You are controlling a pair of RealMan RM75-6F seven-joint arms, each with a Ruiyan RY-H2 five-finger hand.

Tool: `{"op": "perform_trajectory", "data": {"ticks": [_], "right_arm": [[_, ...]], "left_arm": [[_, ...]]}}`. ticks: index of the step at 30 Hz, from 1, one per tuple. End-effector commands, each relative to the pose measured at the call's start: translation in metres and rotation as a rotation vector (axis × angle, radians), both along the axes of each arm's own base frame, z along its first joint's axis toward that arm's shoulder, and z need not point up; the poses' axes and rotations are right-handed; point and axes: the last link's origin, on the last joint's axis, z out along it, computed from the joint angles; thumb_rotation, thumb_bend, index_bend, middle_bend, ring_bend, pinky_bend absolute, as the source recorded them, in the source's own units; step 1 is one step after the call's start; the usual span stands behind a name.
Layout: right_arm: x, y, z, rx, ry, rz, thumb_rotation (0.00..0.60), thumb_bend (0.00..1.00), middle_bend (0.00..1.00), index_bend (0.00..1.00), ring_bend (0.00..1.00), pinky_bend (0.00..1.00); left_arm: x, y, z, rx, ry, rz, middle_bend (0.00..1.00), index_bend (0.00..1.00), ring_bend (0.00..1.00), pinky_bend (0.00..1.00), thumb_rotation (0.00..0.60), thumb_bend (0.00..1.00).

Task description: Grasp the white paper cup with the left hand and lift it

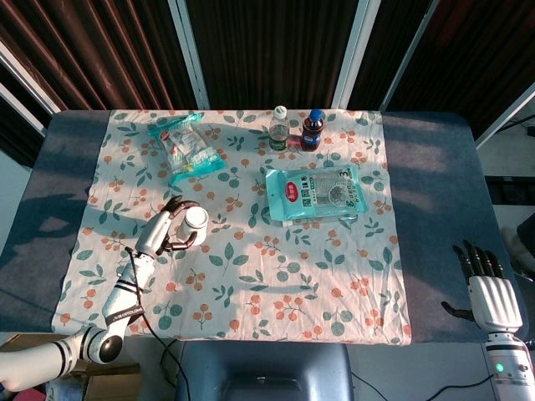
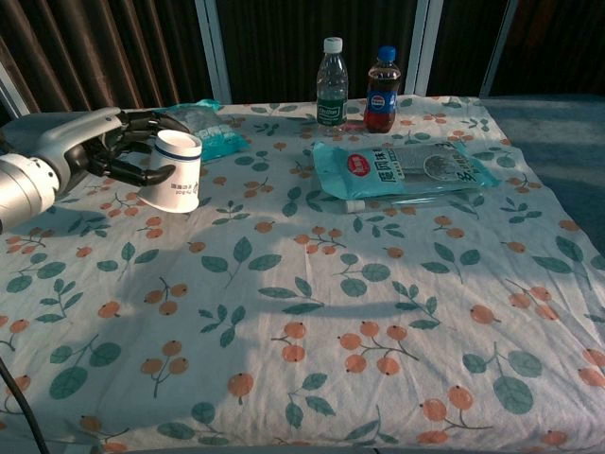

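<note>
I had the left robot hand [image 2: 104,147] wrapped around the white paper cup [image 2: 176,171], its fingers curled on the cup's far side. The grasp looked done; I judged the lift begun, though I couldn't tell whether its base had cleared the tabletop [image 1: 435,209]. Only the head view showed my right robot hand [image 1: 483,288], fingers spread, holding nothing.

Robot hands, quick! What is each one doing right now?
Left hand: holding the white paper cup, fingers wrapped around it.
Right hand: open, holding nothing, fingers straight above the table's right end.
</note>
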Motion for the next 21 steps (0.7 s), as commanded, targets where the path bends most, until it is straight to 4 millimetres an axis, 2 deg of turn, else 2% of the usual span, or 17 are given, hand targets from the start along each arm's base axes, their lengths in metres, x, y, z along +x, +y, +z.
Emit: {"op": "perform_trajectory", "data": {"ticks": [1,3,4,7,15,17,19,21], "right_arm": [[0.000,0.000,0.000,0.002,0.001,0.000,0.600,0.16,0.00,0.00,0.00,0.00],[0.001,0.000,-0.001,0.005,0.003,0.000,0.600,0.16,0.00,0.00,0.00,0.00],[0.001,-0.001,-0.002,0.010,0.005,-0.002,0.600,0.16,0.00,0.00,0.00,0.00],[0.001,-0.001,-0.002,0.011,0.005,-0.005,0.600,0.16,0.00,0.00,0.00,0.00],[-0.001,0.001,-0.001,0.009,0.005,-0.012,0.600,0.16,0.00,0.00,0.00,0.00],[-0.001,0.001,0.001,0.006,0.004,-0.011,0.600,0.16,0.00,0.00,0.00,0.00],[-0.001,0.001,0.002,0.001,0.002,-0.009,0.600,0.16,0.00,0.00,0.00,0.00],[-0.001,0.001,0.003,-0.002,0.002,-0.008,0.600,0.16,0.00,0.00,0.00,0.00]], "left_arm": [[-0.032,-0.009,-0.012,0.059,-0.079,0.025,0.25,0.44,0.00,0.12,0.600,0.44],[-0.038,-0.008,-0.015,0.079,-0.078,0.039,0.25,0.43,0.00,0.12,0.600,0.44],[-0.047,-0.008,-0.019,0.114,-0.059,0.060,0.24,0.43,0.01,0.12,0.600,0.44],[-0.055,-0.009,-0.028,0.143,-0.033,0.054,0.23,0.41,0.01,0.12,0.600,0.44],[-0.062,-0.011,-0.042,0.125,0.003,0.035,0.20,0.35,0.00,0.12,0.600,0.43],[-0.062,-0.011,-0.043,0.112,0.008,0.026,0.15,0.28,0.00,0.11,0.600,0.43],[-0.062,-0.011,-0.045,0.088,0.005,0.017,0.05,0.14,0.00,0.09,0.600,0.41],[-0.063,-0.011,-0.044,0.076,0.005,0.013,0.00,0.05,0.00,0.07,0.600,0.40]]}}
